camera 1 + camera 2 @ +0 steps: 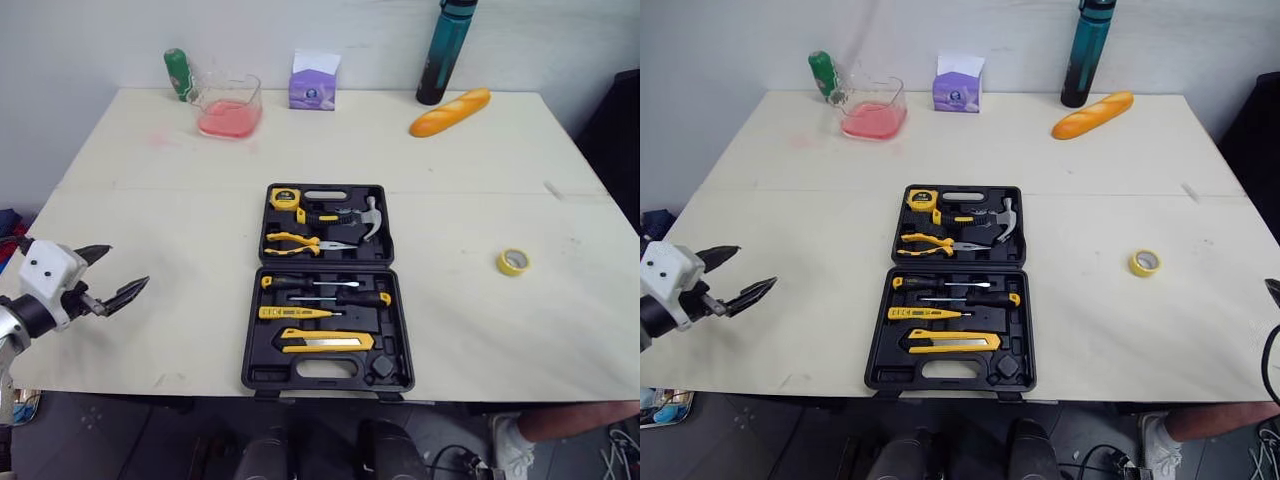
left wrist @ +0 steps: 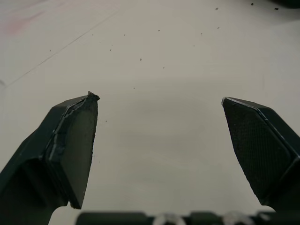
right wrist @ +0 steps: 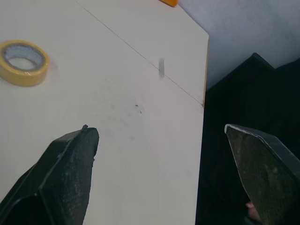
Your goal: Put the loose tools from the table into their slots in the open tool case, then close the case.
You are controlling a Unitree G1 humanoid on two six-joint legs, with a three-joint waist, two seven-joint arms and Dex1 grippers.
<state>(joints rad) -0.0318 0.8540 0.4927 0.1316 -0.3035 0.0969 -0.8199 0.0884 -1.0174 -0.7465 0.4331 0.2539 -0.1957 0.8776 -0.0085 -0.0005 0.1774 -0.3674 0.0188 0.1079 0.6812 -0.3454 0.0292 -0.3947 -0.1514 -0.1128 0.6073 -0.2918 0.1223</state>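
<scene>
The black tool case [image 1: 326,264] lies open in the middle of the table. Its far half holds a tape measure [image 1: 285,197], a hammer [image 1: 370,215] and pliers [image 1: 300,242]. Its near half holds screwdrivers and a yellow utility knife [image 1: 327,341]. A yellow tape roll [image 1: 513,262] lies loose on the table to the right of the case. My left gripper [image 1: 125,268] hovers open and empty over the table's near left edge, well left of the case. My right gripper [image 3: 157,127] is open and empty near the table's right edge, with the tape roll [image 3: 22,62] a short way off.
Along the back stand a green bottle [image 1: 178,73], a clear bowl of pink liquid [image 1: 229,108], a purple tissue box [image 1: 314,82], a teal bottle [image 1: 446,50] and a bread loaf [image 1: 450,112]. A person's leg and shoe [image 1: 520,440] show under the table's near right corner.
</scene>
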